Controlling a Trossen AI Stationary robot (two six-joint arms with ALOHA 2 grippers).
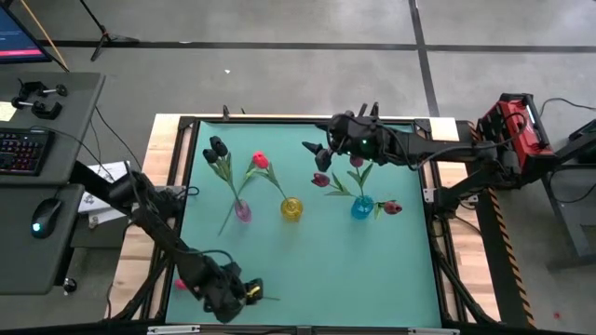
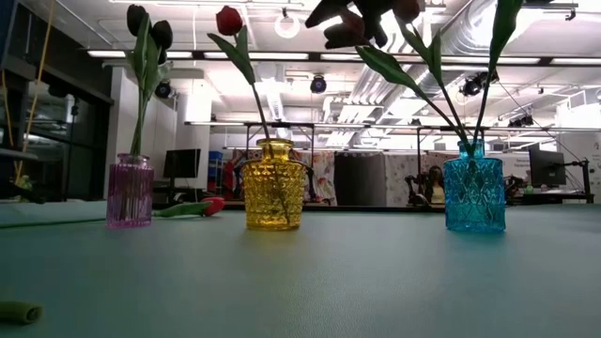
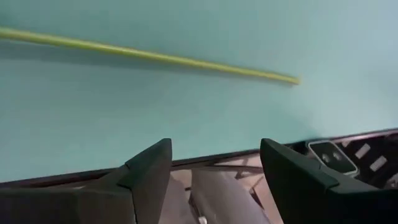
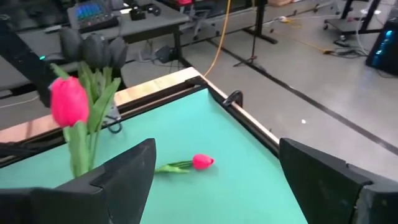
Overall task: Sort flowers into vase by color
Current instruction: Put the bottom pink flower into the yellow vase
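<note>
Three glass vases stand in a row mid-table. The pink vase [image 1: 242,211] holds near-black tulips [image 1: 217,149], the yellow vase [image 1: 291,208] a red tulip [image 1: 260,160], and the blue vase [image 1: 362,207] maroon tulips [image 1: 321,179]. One red tulip [image 4: 199,162] lies flat on the mat behind the vases. A thin green stem [image 3: 149,55] lies on the mat near the front edge. My left gripper [image 3: 214,168] hangs open at that edge, short of the stem. My right gripper [image 1: 315,149] stands open, high over the far middle, with nothing between its fingers.
A black frame [image 3: 323,146] and wooden border run round the green mat [image 1: 307,261], whose near half is bare but for one tulip. A desk with keyboard and mouse [image 1: 19,149] stands left of the table. A red tool [image 1: 512,126] sits at the far right.
</note>
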